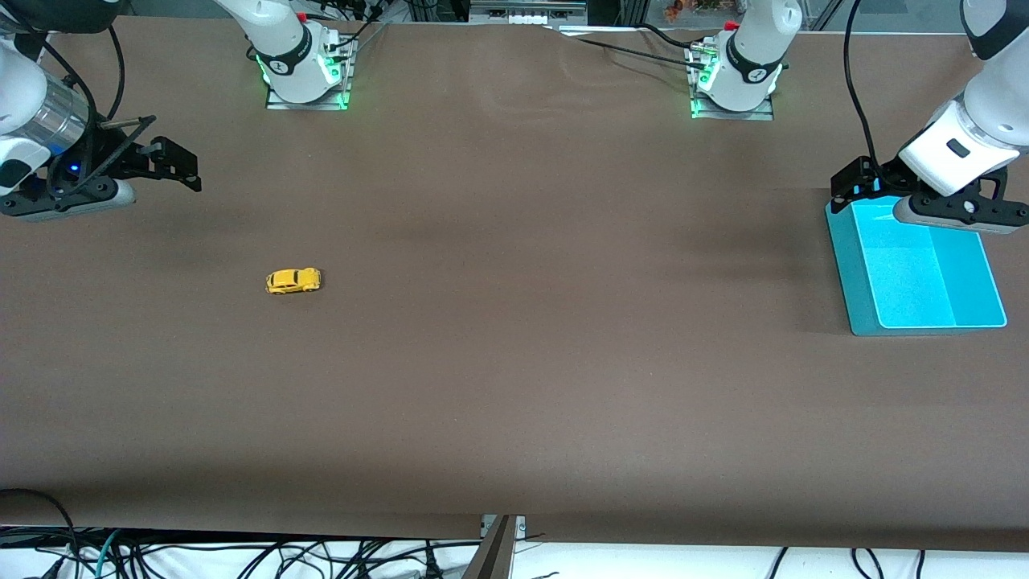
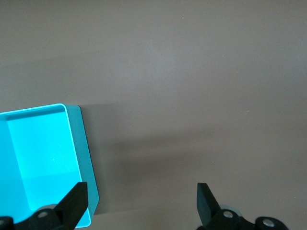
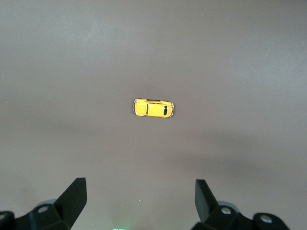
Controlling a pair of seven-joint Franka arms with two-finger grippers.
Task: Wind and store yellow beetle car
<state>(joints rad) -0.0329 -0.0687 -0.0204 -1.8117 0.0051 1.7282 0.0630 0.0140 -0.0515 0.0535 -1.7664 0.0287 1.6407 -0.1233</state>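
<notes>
Yellow beetle car [image 1: 293, 281] sitting on surface [image 1: 514, 386], untouched. Right claw [image 1: 178, 167] hovering spread, empty. Left claw [image 1: 850, 186] hovering spread at teal bin [image 1: 856, 281] edge.

The yellow beetle car [image 3: 153, 108] sits on its wheels on the brown table [image 3: 240, 57], seen from above, roof and a dark window showing; which end is its front is hard to tell. The right gripper [image 3: 139, 201] hangs above the table, its two black fingers [image 3: 74, 196] spread wide, holding nothing, well apart from the car.
</notes>
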